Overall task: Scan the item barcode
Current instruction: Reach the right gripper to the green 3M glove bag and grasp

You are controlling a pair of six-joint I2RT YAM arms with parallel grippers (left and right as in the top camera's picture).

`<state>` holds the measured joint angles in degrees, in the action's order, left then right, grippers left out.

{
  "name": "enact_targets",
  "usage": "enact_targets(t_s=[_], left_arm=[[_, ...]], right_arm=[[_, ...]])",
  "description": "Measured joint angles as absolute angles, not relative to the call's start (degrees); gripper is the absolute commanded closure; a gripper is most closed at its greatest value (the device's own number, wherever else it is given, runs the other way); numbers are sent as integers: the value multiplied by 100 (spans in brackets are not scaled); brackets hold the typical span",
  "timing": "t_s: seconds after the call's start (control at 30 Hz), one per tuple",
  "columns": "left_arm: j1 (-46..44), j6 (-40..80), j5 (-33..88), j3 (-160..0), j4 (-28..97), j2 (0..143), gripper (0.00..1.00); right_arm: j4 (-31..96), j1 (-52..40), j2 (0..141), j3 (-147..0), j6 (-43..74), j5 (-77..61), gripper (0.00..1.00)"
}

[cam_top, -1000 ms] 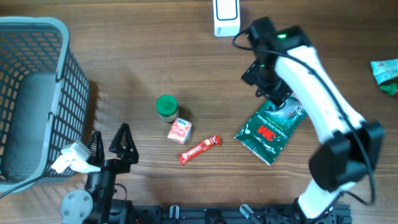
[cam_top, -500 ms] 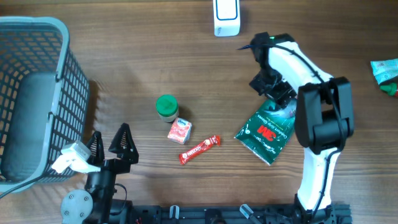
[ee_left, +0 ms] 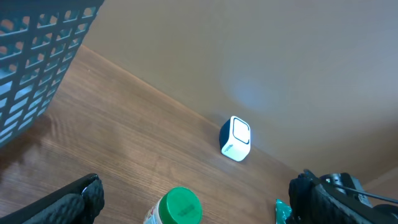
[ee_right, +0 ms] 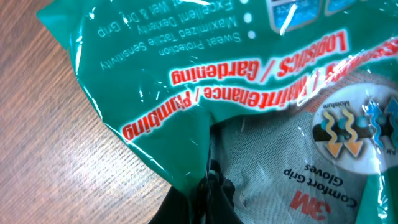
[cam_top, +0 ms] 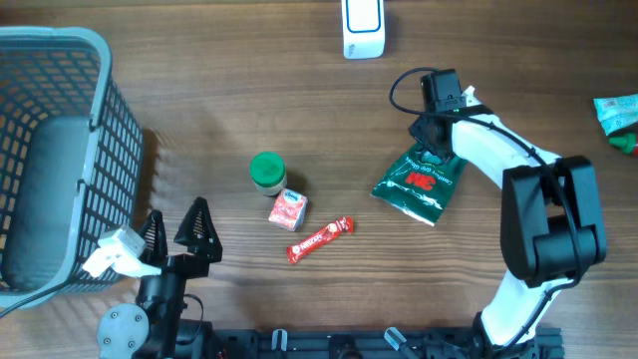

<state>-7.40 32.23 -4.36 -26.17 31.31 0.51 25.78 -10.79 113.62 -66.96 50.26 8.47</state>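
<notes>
The item, a green 3M gloves packet [cam_top: 419, 179], lies on the wood table right of centre. My right gripper [cam_top: 432, 150] is shut on the packet's far edge; in the right wrist view the dark fingertips [ee_right: 211, 180] pinch the green film of the packet [ee_right: 249, 81], which fills that view. No barcode shows on the visible face. The white scanner [cam_top: 362, 28] stands at the table's far edge and appears in the left wrist view too [ee_left: 236, 138]. My left gripper [cam_top: 177, 231] rests open near the front left, holding nothing [ee_left: 198, 199].
A green-lidded bottle [cam_top: 267, 171] [ee_left: 180, 208] stands ahead of the left gripper. A small red packet [cam_top: 288, 210] and a red snack bar [cam_top: 321, 238] lie beside it. A grey basket [cam_top: 60, 150] fills the left side. Another green item [cam_top: 618, 112] sits at the right edge.
The right gripper came down onto the packet's far edge and shut on it. The packet has shifted slightly left and toward the scanner. The left arm has not moved.
</notes>
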Motion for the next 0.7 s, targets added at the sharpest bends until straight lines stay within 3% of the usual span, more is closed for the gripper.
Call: enact_targets(t_s=[0.17, 0.3, 0.33, 0.37, 0.47, 0.5, 0.57, 0.7], left_arm=[[-740, 3223, -436, -2617, 3131, 51, 0], [-740, 3223, -436, -2617, 3131, 51, 0], [-740, 3223, -436, -2617, 3131, 51, 0], [-740, 3223, -436, -2617, 3131, 51, 0], [-740, 3223, -436, -2617, 3131, 51, 0], [-740, 3223, -436, -2617, 3131, 51, 0], [-740, 3223, -436, -2617, 3131, 51, 0], [-740, 3223, -436, -2617, 3131, 51, 0]], right_arm=[[3509, -1044, 11459, -7216, 3297, -235, 96], [3972, -1590, 11271, -7081, 2388, -766, 94], [4047, -1774, 11238, -7052, 2294, -803, 85], [4108, -1907, 11214, -7032, 2211, -819, 66], [4423, -2412, 11030, -6901, 2088, -854, 27], [4525, -2521, 10932, -6851, 2058, -851, 9], [4705, -2733, 10678, -6775, 2025, -753, 0], [4762, -2987, 10377, -6764, 2003, -270, 0]])
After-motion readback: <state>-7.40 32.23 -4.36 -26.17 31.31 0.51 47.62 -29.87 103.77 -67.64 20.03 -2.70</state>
